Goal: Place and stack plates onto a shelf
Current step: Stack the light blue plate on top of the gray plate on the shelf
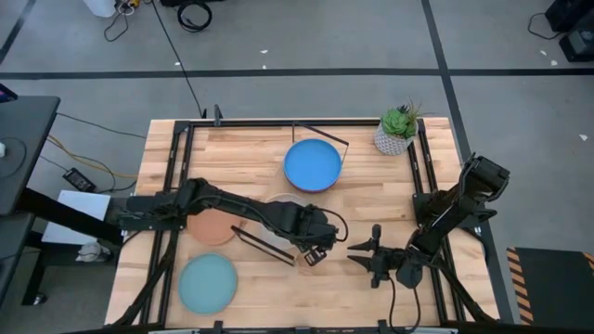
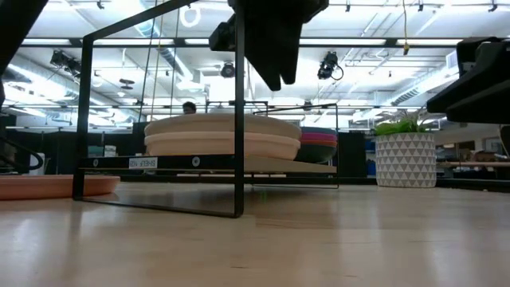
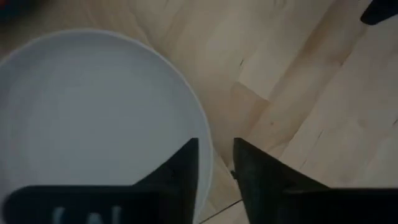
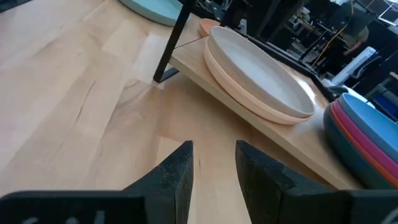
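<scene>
The left gripper [image 1: 314,249] hovers over the near end of the shelf [image 4: 205,70], a light wood board in a thin black wire frame lying in the middle of the slatted wooden table [image 1: 251,148]. In its wrist view the two dark fingers [image 3: 180,171] stand a little apart on either side of the rim of a round cream plastic plate [image 3: 87,118]; they have let go of it. That cream plate [image 4: 258,71] sits on a pale peach one on the board. At the shelf's far end is a second stack with a round blue plate [image 1: 313,164] on top and pink, orange and grey rims beneath it.

Two plates are off the shelf, toward the table's left edge: a terracotta brown plate [image 1: 212,225] just beside the frame, and a teal plate [image 1: 208,283] near the front left corner.

The right gripper [image 1: 369,252] waits low near the table's front right, jaws slightly parted and holding nothing.

The step looks like moving on from the seated cream plate. Done well, the fingers open fully and keep clear of the rim and the wire frame, so the plate stays centred on the one below.
</scene>
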